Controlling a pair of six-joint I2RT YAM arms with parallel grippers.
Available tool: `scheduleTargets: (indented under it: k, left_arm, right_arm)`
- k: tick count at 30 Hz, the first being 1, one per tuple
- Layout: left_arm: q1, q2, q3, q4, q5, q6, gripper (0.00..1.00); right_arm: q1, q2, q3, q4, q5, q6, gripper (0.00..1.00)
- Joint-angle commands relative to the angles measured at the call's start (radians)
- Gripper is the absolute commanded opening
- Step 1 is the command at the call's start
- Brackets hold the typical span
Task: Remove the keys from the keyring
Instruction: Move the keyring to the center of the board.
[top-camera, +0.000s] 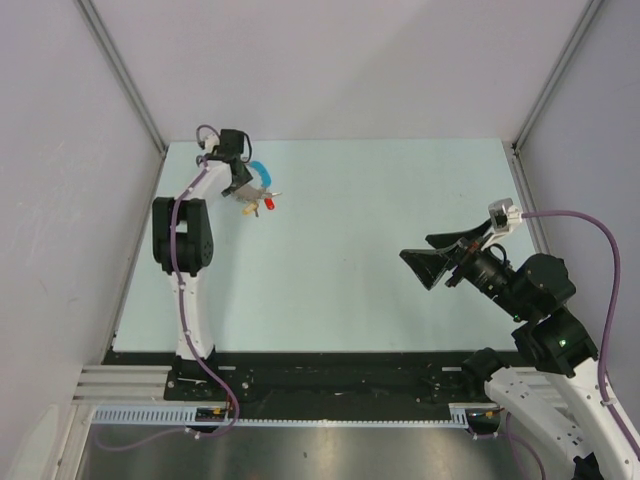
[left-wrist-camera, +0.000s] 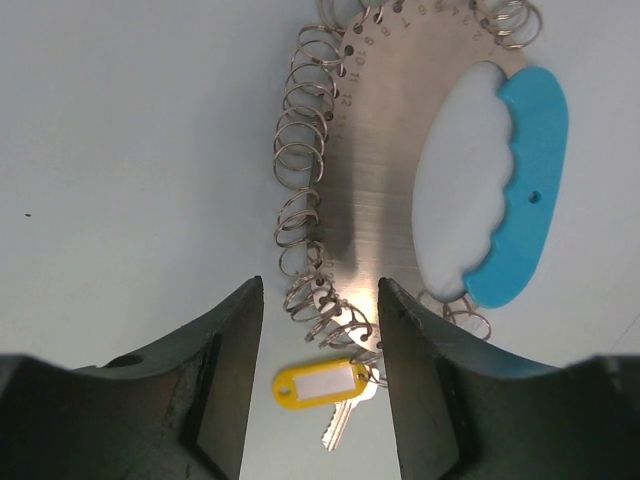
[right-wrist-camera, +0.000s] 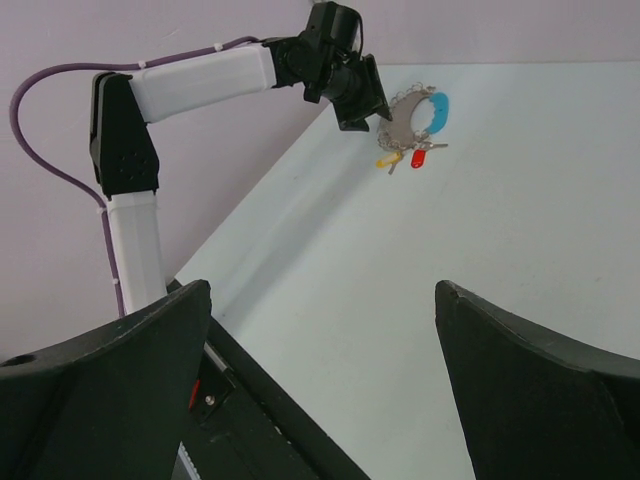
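Far left on the worktop (top-camera: 380, 240), our left tool (left-wrist-camera: 320, 300), open and empty, hangs over the keyring (left-wrist-camera: 370, 150), yellow-tagged key (left-wrist-camera: 322, 384) between its jaws; right tool (top-camera: 440, 258), open too, well apart

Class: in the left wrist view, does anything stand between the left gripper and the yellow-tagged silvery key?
Nothing visible does. The yellow-tagged silvery key shows in the open gap of the left gripper, hooked onto the silvery wire-loop keyring.
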Motion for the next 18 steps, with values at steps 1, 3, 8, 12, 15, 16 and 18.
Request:
scheduleTargets:
  k: [1,3,8,12,15,16,18]
  left_arm:
    - [0.026,0.029,0.012,0.012,0.033,-0.058,0.54]
    - [0.027,0.034,0.017,0.018,0.038,-0.056,0.54]
    - [0.027,0.054,0.015,0.030,0.075,-0.062,0.50]
    - [0.027,0.052,0.005,0.035,0.093,-0.071,0.45]
    - [0.027,0.042,-0.006,0.039,0.106,-0.068,0.40]
    - [0.027,0.035,-0.009,0.042,0.110,-0.065,0.36]
    - [0.027,0.016,-0.029,0.048,0.107,-0.059,0.32]
  right_arm:
    - [0.007,-0.002,0.000,0.061,-0.005,0.029,0.96]
    - [0.005,-0.002,0.001,0.059,-0.005,0.037,0.96]
    - [0.008,-0.007,0.001,0.065,-0.009,0.043,0.95]
    - [0.010,-0.007,0.001,0.074,-0.006,0.046,0.95]
    - [0.010,-0.006,0.000,0.073,0.000,0.049,0.95]
    - [0.010,-0.006,0.000,0.070,0.003,0.051,0.95]
    - [0.010,-0.004,0.001,0.062,0.012,0.054,0.95]
